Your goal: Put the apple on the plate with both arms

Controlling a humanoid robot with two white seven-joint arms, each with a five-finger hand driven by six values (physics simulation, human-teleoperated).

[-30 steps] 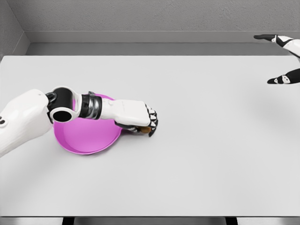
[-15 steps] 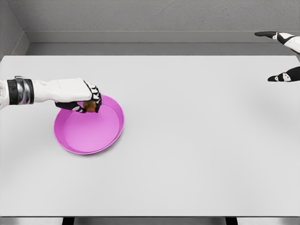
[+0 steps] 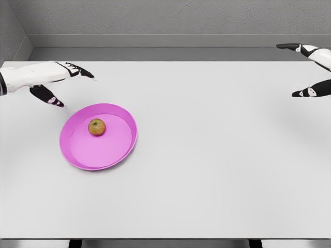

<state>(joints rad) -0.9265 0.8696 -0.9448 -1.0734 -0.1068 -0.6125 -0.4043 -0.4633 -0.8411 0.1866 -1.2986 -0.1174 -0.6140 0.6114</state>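
The left hand (image 3: pixel 54 85) is hanging over the far-left part of the table, reaching in from the left edge, and it's holding nothing. Its fingers (image 3: pixel 83 72) are spread wide, with the thumb pointing down toward the table and the rest stretching out to the right. It's sitting just up and left of the plate, not touching it.

Moving outward, the pink plate (image 3: pixel 121 152) is lying flat on the white table (image 3: pixel 207 170), over on the left side. The apple (image 3: pixel 96 126) is sitting inside the plate, a bit toward the far-left part of its floor, greenish-yellow with some red on it. It's resting on its own, with nothing touching it and the hand well clear.

Nothing is blocking the way between the hand and the plate, and the rest of the tabletop around the plate is just bare white surface.

Way over at the far right edge, the right hand (image 3: pixel 310 70) is only partly showing. It's looking open too, with 1 dark-tipped finger sticking out to the left up high and another lower down, and a wide gap between the 2. It's gripping nothing and hanging well apart from the plate and apple.

Behind the table, a grey wall (image 3: pixel 155 18) is running across the back.
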